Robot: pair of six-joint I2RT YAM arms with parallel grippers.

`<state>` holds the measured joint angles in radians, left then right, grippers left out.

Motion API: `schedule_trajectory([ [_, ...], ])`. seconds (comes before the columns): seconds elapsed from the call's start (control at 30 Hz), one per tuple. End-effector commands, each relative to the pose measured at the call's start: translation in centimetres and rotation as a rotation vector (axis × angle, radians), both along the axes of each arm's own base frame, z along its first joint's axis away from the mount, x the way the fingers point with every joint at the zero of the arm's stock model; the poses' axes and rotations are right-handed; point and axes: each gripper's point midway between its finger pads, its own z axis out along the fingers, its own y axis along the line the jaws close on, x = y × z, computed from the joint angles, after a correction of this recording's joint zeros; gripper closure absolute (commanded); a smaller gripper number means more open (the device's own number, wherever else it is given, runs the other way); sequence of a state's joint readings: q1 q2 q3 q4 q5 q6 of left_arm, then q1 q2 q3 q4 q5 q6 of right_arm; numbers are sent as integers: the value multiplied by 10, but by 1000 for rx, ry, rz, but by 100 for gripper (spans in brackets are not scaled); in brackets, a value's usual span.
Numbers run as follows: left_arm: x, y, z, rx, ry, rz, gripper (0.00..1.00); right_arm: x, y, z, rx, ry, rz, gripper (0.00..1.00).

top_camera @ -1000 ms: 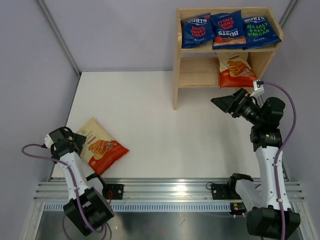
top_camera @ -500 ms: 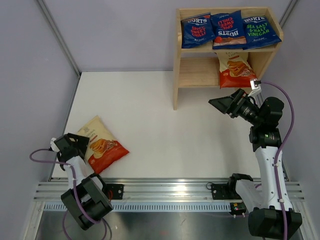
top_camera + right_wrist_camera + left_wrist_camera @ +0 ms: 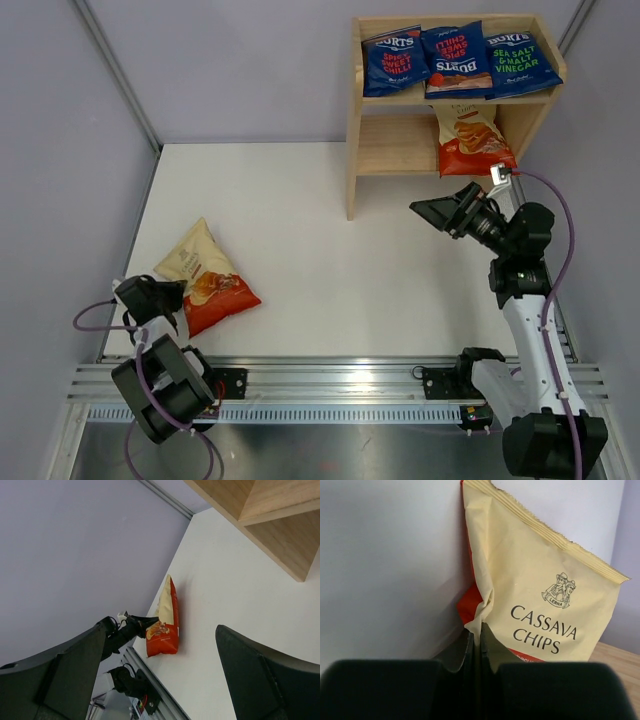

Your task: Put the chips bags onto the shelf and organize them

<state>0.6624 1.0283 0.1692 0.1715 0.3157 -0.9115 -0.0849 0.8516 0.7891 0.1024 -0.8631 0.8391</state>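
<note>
The left gripper (image 3: 476, 630) is clenched. Its two dark fingers (image 3: 462, 652) meet on a creased side edge of the cassava chips bag (image 3: 540, 605) and pinch the foil between them. The bag's cream top and crimped seal point away from the wrist camera, and a strip of its red-orange part shows just beside the pinch. Whether the bag is lifted clear of the white table (image 3: 330, 250) I cannot tell.

Seen from above, this bag is well apart from the shelf (image 3: 352, 130) — out in front of it and far off to its left.

On the shelf's top tier three blue Burts bags (image 3: 456, 60) lie side by side, face up, filling the width. On the lower tier, at its right end, a second cream-and-red bag (image 3: 470, 135) sits with its red bottom reaching past the front edge.

The right gripper (image 3: 438, 210) hangs just in front of the shelf's lower tier, near that second bag but apart from it. Its jaws are spread wide, hold nothing, and face leftward away from the shelf.
</note>
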Motion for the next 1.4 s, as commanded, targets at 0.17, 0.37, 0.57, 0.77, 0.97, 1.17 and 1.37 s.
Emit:
schedule_trajectory([
  [0.17, 4, -34, 25, -192, -143, -12, 100, -8, 95, -80, 116, 136, 99, 1],
  [0.37, 15, -55, 59, -279, -229, -34, 100, -13, 138, -115, 199, 164, -38, 2],
  [0.57, 35, -88, 95, -358, -275, -100, 100, -20, 186, -145, 202, 229, 11, 3],
  [0.77, 46, -123, 136, -435, -358, -170, 100, -32, 220, -164, 221, 217, 113, 3],
  [0.97, 48, -143, 183, -497, -468, -211, 100, -53, 247, -156, 243, 132, 250, 2],
  [1.17, 39, -165, 233, -563, -582, -299, 100, -75, 274, -135, 265, 8, 427, 1],
  [1.37, 22, -186, 268, -587, -650, -378, 100, -88, 291, -111, 220, -107, 548, 1],
])
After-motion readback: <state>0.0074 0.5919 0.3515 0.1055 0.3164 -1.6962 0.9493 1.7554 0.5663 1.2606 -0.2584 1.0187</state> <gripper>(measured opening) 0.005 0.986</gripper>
